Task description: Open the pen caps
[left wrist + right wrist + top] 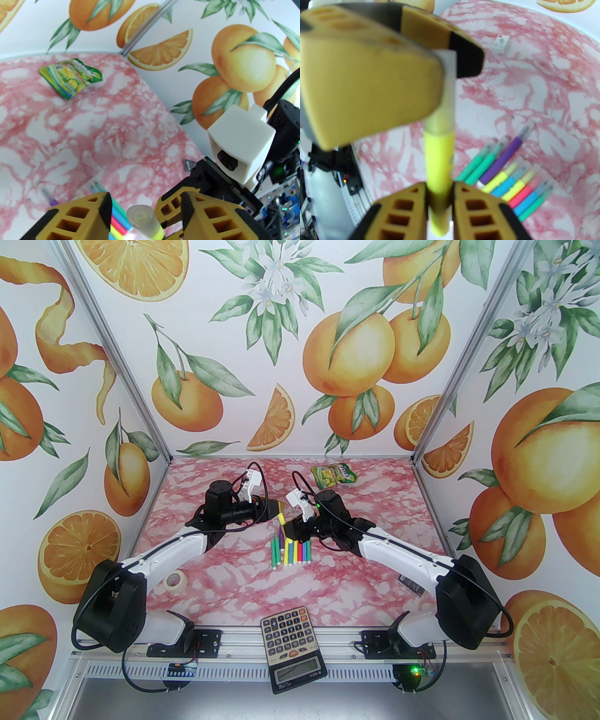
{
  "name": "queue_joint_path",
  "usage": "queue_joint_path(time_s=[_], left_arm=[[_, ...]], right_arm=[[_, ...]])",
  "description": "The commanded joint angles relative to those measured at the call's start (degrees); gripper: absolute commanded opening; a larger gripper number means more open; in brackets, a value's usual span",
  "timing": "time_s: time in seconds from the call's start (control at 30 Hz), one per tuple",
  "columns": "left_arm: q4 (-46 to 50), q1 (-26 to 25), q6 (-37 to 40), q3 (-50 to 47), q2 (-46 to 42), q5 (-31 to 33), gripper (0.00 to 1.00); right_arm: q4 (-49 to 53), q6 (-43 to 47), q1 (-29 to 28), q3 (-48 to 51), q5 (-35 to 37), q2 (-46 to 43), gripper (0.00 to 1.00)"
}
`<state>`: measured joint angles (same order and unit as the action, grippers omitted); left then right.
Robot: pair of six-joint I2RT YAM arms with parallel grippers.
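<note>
- Cap [140, 216] sits between the spread jaws of left gripper [145, 206], not quite touching yet.
- Right gripper [440, 196] pinches yellow pen [439, 161] near the pen row's [511, 185] far end; long axis runs gripper to gripper.

row of pens [290, 553] mid bench [225, 589], one pen [281, 520] raised at its 12 o'clock, calculator [290, 643] at 6, tape roll [174, 580] at 8, packet [334, 474] at 1

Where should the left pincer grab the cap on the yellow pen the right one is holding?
Take the frosted cap on its round sides, one pad on each, with the left pincer coming from the side across the yellow pen. The right pincer clamps the barrel, so the cap end sticks out free.
</note>
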<state>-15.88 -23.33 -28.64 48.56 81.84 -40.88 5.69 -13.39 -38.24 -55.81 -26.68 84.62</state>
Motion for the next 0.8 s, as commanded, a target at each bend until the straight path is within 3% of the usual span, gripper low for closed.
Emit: queue_joint_path(time_s=[0.0, 0.47, 0.77], left_arm=[[-1.82, -0.27, -0.45, 2.2, 0.6, -1.65, 0.46], [-2.4, -0.22, -1.69, 1.98, 0.47, -2.71, 0.12], [-2.88, -0.22, -3.08, 2.05, -0.3, -2.12, 0.0]], right_arm=[[-2.79, 0.75, -0.36, 0.44, -1.27, -1.12, 0.21], [-4.03, 0.64, -0.42, 0.7, -0.71, -1.26, 0.23], [-5.82, -0.99, -0.41, 1.14, -0.62, -0.33, 0.4]])
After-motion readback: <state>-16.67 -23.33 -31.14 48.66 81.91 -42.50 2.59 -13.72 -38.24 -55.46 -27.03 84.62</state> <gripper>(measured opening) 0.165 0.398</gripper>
